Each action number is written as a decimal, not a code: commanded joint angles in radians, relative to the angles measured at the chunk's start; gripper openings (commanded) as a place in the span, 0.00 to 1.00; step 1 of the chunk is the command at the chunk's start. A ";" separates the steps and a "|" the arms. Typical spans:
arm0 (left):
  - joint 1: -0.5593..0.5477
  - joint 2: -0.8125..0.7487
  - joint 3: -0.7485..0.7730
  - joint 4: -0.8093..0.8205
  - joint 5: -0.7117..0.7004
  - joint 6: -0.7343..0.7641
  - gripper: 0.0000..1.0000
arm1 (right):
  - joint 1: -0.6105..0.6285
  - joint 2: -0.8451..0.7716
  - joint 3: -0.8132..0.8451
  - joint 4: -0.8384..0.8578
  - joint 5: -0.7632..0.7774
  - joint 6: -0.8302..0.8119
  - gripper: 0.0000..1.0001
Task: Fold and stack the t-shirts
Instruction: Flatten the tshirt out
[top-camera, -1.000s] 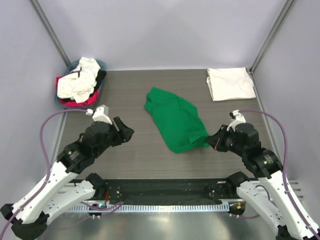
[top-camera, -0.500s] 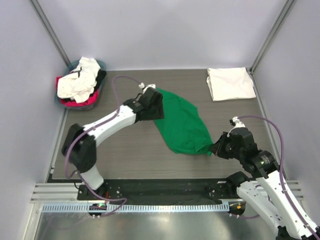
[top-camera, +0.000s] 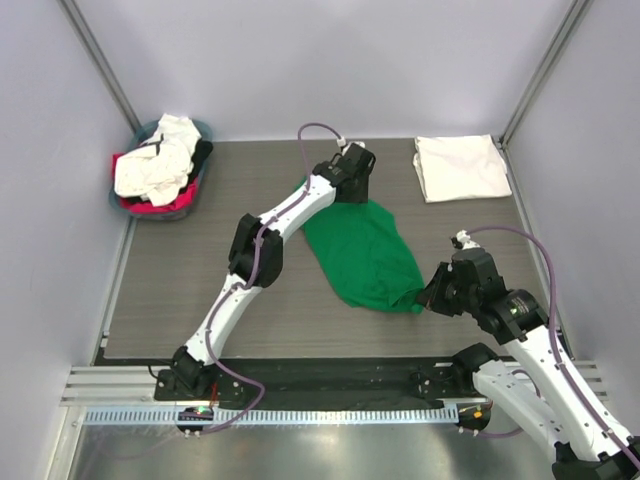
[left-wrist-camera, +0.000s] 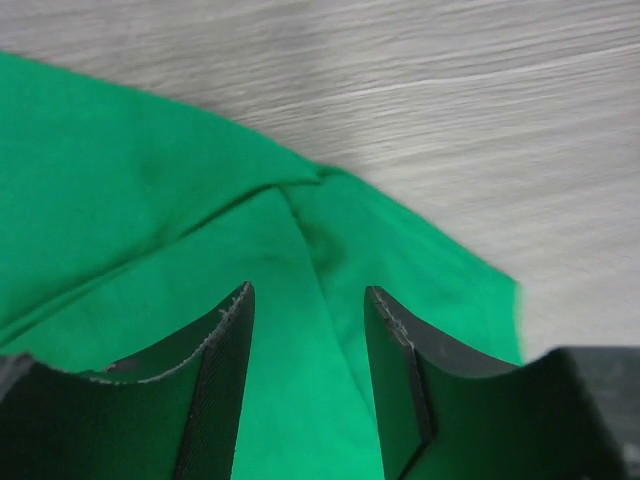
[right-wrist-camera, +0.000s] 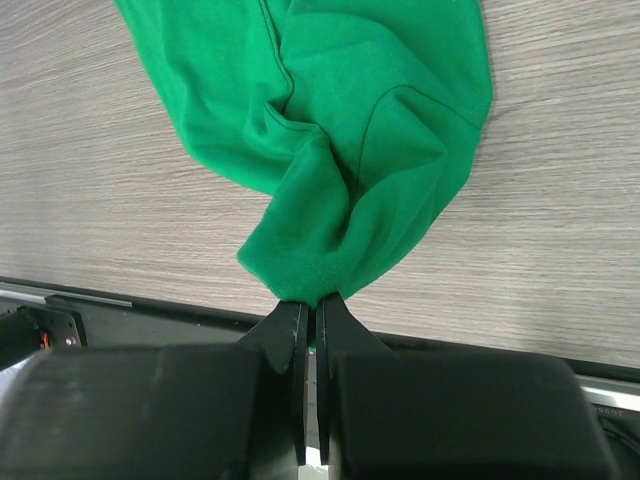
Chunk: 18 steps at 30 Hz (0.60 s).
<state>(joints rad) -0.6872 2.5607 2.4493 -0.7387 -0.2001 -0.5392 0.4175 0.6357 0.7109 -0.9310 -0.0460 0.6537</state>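
A bright green t-shirt (top-camera: 365, 255) lies crumpled mid-table. My left arm stretches far out, and my left gripper (top-camera: 346, 191) is at the shirt's far edge. In the left wrist view its jaws (left-wrist-camera: 308, 292) stand apart, low over a fold of the green cloth (left-wrist-camera: 150, 200). My right gripper (top-camera: 426, 297) is shut on the shirt's near right corner, and the cloth (right-wrist-camera: 340, 100) bunches into the pinched tips (right-wrist-camera: 312, 302). A folded white t-shirt (top-camera: 460, 167) lies at the far right. More t-shirts, white (top-camera: 155, 165), pink-red (top-camera: 180, 198) and black (top-camera: 203, 152), are heaped at far left.
The heaped shirts fill a round grey-blue basket (top-camera: 196, 126) in the far left corner. Metal posts and pale walls close the table on three sides. A black rail (right-wrist-camera: 150, 320) runs along the near edge just under my right gripper.
My left arm swung from the near left out to the green shirt's far edge, and its jaws have narrowed a little. My right gripper kept hold of the near corner, sinking a little.
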 joint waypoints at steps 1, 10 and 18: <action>0.029 0.030 0.031 -0.033 -0.012 0.010 0.48 | 0.000 -0.001 0.035 0.021 -0.011 0.009 0.01; 0.049 0.092 0.014 0.058 0.018 -0.036 0.33 | 0.000 -0.010 0.007 0.003 -0.011 0.001 0.01; 0.063 -0.135 -0.275 0.041 -0.042 -0.051 0.00 | 0.000 -0.002 0.016 0.004 0.011 -0.009 0.01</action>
<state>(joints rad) -0.6380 2.5668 2.3108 -0.6716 -0.1982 -0.5831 0.4175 0.6350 0.7105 -0.9367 -0.0528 0.6529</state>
